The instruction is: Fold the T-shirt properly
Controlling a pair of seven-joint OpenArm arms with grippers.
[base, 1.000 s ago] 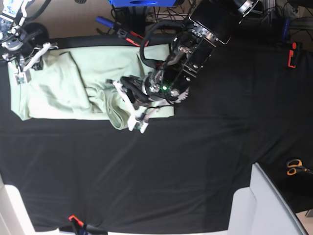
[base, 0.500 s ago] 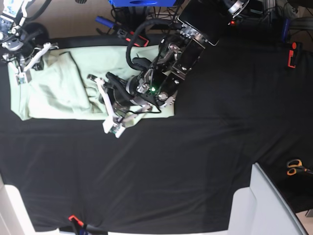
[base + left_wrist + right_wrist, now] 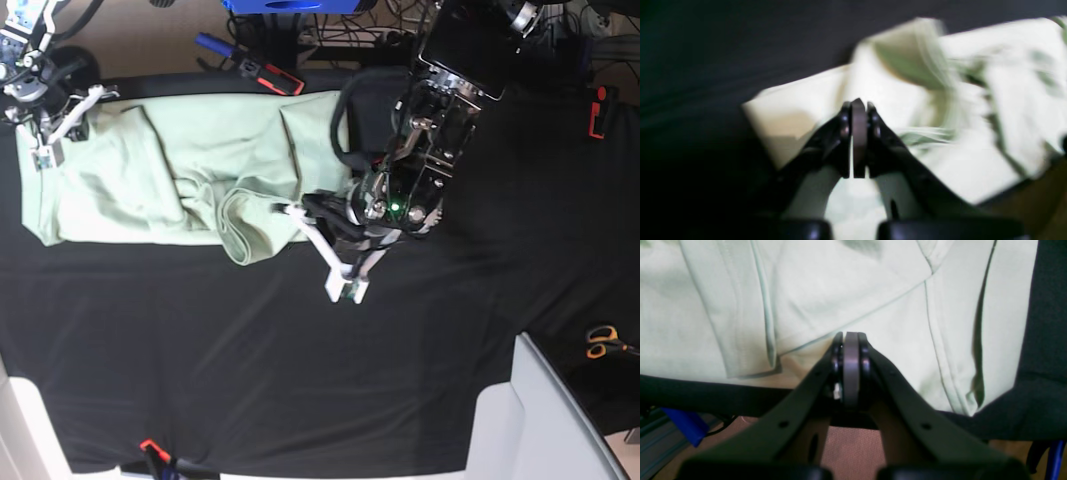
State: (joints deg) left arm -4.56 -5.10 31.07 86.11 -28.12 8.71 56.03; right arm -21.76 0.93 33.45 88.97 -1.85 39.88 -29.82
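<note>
In the base view's upper left, the right claw sits closed at the corner of the pale mint-green cotton T-shirt, which lies rumpled and partly folded across the upper left of the black-clothed surface. A red-and-black tool lies above the shirt's top edge. Right of centre, the left claw hangs closed over the shirt's right end, its dark arm covering that end. Orange-handled scissors lie at the right edge. Only the right wrist view shows seams and a hemmed sleeve; the left wrist view is blurred, perhaps showing bunched cloth. No writing is legible.
</note>
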